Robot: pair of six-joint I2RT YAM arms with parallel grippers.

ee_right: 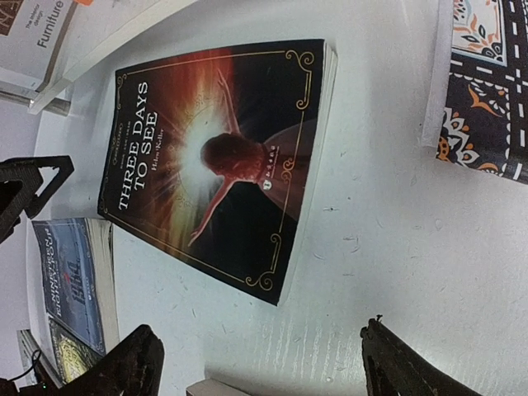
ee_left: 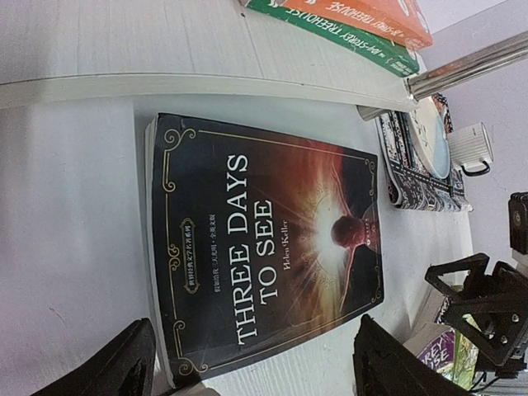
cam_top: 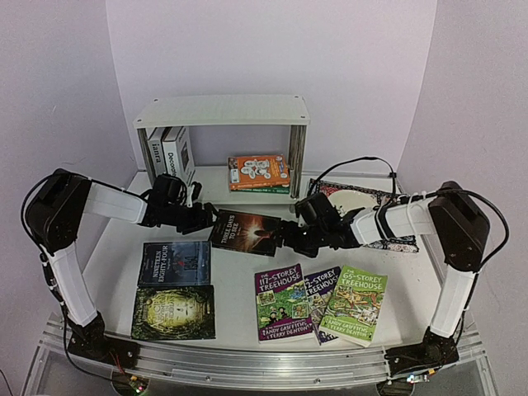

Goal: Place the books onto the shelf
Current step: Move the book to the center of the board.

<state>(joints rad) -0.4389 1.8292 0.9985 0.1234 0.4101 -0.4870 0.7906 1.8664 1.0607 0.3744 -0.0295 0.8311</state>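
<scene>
Both pincers stand wide and empty, the left pincer and the right pincer flanking the dark book, which lies flat on the table just before the shelf. Two white books stand on its lower board and an orange-and-green stack lies there, so perhaps a third looks done. Five more paperbacks wait nearer the arms. Bare board between the two shelved groups offers room, and the front lip and right post need clearing.

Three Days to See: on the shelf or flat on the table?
Flat on the table, cover up, closed, just in front of the shelf. The book rests on neither shelf board.
</scene>
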